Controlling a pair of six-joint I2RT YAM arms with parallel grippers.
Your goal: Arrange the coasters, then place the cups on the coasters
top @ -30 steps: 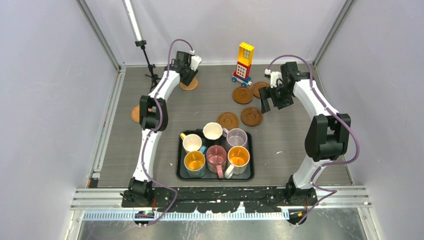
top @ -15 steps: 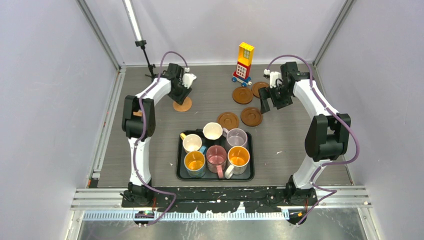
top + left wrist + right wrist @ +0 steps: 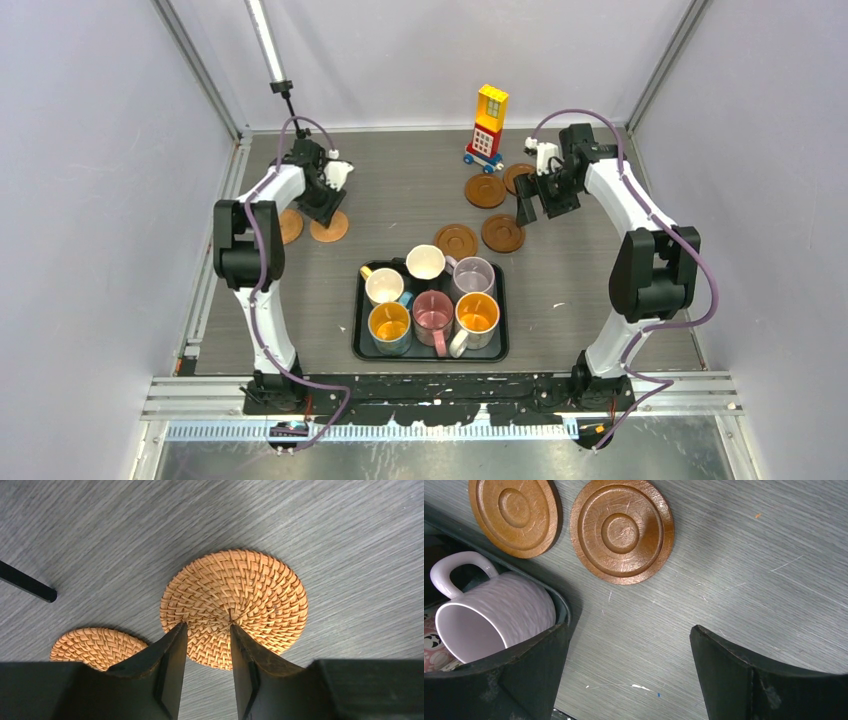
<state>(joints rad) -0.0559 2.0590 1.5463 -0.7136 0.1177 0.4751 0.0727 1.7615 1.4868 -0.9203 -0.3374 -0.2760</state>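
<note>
The left claw (image 3: pixel 207 625) is down by the left edge of the table (image 3: pixel 400 190). Its two fingers are close together with a small gap between them. Their tips sit over the middle of a woven coaster (image 3: pixel 234 605). I cannot tell if they grip it. This coaster lies flat, just beside a second woven coaster (image 3: pixel 95 645) that is closer to the left edge. The right claw (image 3: pixel 629 670) is wide open and holds nothing. It hangs over the table toward the far right corner, near four wooden coasters (image 3: pixel 621 530). All six cups (image 3: pixel 433 310) stand in the black tray (image 3: pixel 358 320) by the middle of the near edge.
</note>
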